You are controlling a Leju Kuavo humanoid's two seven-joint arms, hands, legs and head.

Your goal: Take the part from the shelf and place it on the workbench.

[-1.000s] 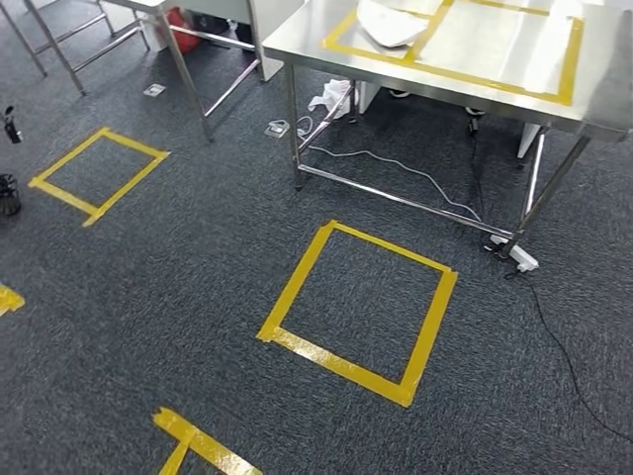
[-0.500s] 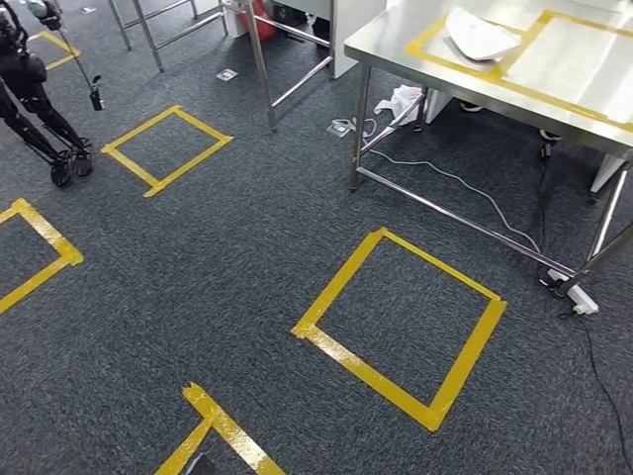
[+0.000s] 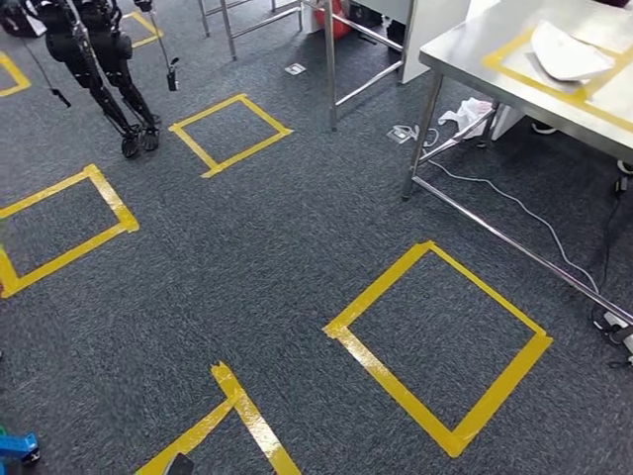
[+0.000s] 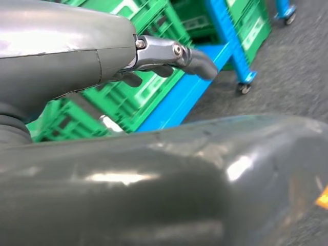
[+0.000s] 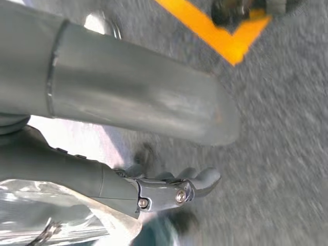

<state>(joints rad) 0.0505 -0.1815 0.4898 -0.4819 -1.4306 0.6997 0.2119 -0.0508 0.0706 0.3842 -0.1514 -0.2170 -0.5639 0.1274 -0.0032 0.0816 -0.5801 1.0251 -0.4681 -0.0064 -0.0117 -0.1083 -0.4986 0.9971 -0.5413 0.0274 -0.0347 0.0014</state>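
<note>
Left robot hand [image 4: 170,54], fingers extended and holding nothing, hangs nearest the blue shelf [image 4: 193,87] of green crates [image 4: 131,97] (right robot hand [image 5: 170,192] likewise empty).

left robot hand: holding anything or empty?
Empty, as far as it shows. In the left wrist view the left robot hand has its fingers stretched out, nothing between them; green crates sit behind on a blue shelf.

Left hand [image 4: 116,56] stretches out from the wrist, grey thumb [image 4: 50,56] thick in the foreground, darker fingers [image 4: 195,59] extended nearly straight beyond it with nothing between them. Right hand [image 5: 127,148] reads the same: fingers [image 5: 201,180] long, only lightly curved at the tips, thumb [image 5: 135,97] alongside, holding nothing.
</note>
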